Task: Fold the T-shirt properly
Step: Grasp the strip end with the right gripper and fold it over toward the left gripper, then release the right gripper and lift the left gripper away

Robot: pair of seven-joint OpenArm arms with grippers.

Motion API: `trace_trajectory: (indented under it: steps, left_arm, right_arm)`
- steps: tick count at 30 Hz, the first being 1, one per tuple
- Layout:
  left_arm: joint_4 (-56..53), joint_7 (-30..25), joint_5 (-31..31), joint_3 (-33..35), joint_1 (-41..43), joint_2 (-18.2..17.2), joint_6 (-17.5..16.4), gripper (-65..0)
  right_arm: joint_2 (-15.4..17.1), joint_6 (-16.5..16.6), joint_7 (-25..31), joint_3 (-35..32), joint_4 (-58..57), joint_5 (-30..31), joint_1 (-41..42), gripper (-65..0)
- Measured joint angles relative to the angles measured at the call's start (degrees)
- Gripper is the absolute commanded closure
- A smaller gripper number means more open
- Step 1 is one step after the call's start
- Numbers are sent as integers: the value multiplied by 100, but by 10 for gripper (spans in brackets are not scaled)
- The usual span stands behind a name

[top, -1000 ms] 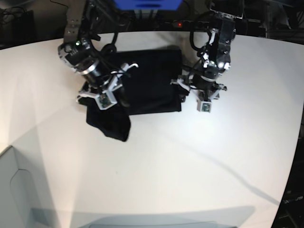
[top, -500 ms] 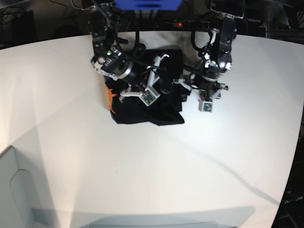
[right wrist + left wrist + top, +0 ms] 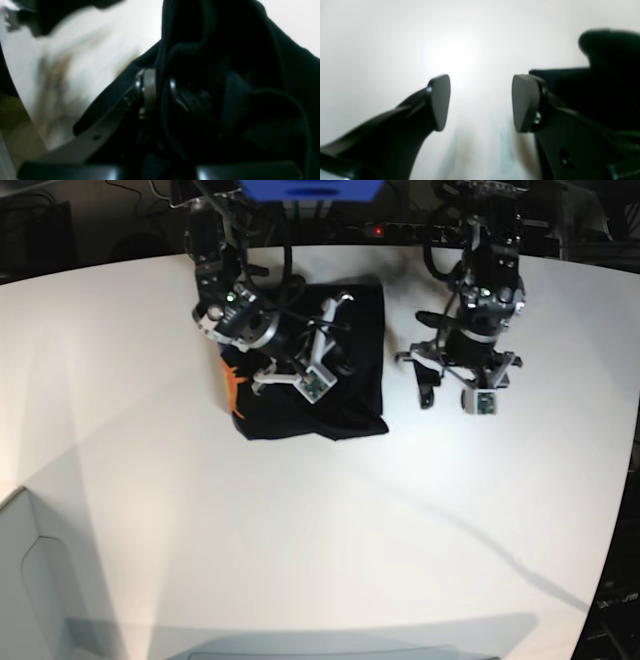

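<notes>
The black T-shirt (image 3: 350,395) lies folded into a compact rectangle at the back middle of the white table, with an orange print (image 3: 231,383) showing at its left edge. My right gripper (image 3: 326,348) is over the shirt and is shut on a fold of black fabric (image 3: 212,62), which passes between its fingers (image 3: 149,90). My left gripper (image 3: 456,376) is open and empty above bare table to the right of the shirt. In the left wrist view its gripper (image 3: 481,102) has its jaws wide apart, with the dark shirt's edge (image 3: 572,82) to the right.
The white table (image 3: 330,530) stretches forward and to both sides of the shirt. A blue box (image 3: 310,188) and cables stand beyond the back edge. A pale grey panel (image 3: 40,580) is at the front left corner.
My right gripper carried the shirt's left part over onto the rest and now stays there. My left arm has moved right, away from the shirt's right edge.
</notes>
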Motion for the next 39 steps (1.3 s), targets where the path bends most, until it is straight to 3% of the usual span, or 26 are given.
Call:
trace_trajectory:
  steps: [3,5,12,19,24,32,39]
  left_arm:
    - [46,-17,24,-616,247,-7,26,-374]
    - [44,35,42,-920,356,-11,44,-374]
    - [55,-15,13,-1996,444,59,39,-374]
    - [61,24,2,-2498,459,68,37,-374]
    - [61,26,2,-2579,450,70,35,-374]
    - [61,28,4,-2594,442,15,26,-374]
    - [111,31,2,-3062,461,17,2,-374]
  right_arm:
    - [15,0,13,33,216,2,-136,-270]
    - [20,2,-4,39,542,-46,-273,-307]
    - [42,0,74,704,1624,83,-409,-321]
    - [52,0,83,1421,1467,52,-393,-323]
    - [319,0,55,907,1174,42,-754,-323]
    - [1115,0,76,-761,1228,61,-944,-319]
    - [1530,-2,76,-793,1263,57,-776,-320]
